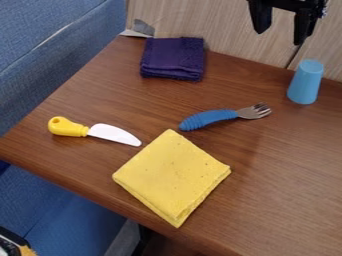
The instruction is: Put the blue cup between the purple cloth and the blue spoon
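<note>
On the desk, far right, the blue cup stands narrow end up, so I'd centre my gripper, its fingers apart, over it before closing gently, bound between purple cloth and blue-handled fork.

Wood, cloth and plastic are seen.
A smooth, brown wood-look finish is shown on the worktop; metal tines are fitted to the fork's ribbed plastic handle; matt folds are formed by the purple cloth.

Black gripper at upper right, jaws apart, downward.
</note>
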`<state>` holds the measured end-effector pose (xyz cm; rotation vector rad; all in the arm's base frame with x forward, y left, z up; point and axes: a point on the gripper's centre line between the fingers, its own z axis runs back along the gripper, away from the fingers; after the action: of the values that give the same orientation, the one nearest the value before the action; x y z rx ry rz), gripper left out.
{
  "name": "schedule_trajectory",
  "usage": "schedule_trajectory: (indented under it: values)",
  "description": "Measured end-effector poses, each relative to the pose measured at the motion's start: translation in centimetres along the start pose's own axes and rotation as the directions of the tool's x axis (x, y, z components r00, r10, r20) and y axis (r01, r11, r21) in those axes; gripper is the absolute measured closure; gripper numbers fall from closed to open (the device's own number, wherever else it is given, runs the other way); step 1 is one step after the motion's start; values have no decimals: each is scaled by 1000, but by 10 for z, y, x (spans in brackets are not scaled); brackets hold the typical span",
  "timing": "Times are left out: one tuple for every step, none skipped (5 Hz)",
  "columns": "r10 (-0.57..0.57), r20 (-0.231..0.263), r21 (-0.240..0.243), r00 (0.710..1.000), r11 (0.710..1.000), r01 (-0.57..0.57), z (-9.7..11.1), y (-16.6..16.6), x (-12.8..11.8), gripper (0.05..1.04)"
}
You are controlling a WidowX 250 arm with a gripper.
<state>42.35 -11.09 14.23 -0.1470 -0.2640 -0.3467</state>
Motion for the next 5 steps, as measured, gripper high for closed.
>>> schedule_trajectory:
  values:
    - [-1,-38,-9,999,1000,0,-18,1,-7,83]
    - [-114,49,0,992,993,115,-46,1,-27,83]
    - [-224,197,72,955,974,214,-44,3,-29,83]
    - [-322,288,78,902,946,313,-58,-4,-32,83]
    - [-361,351,75,864,931,358,-59,-3,-24,83]
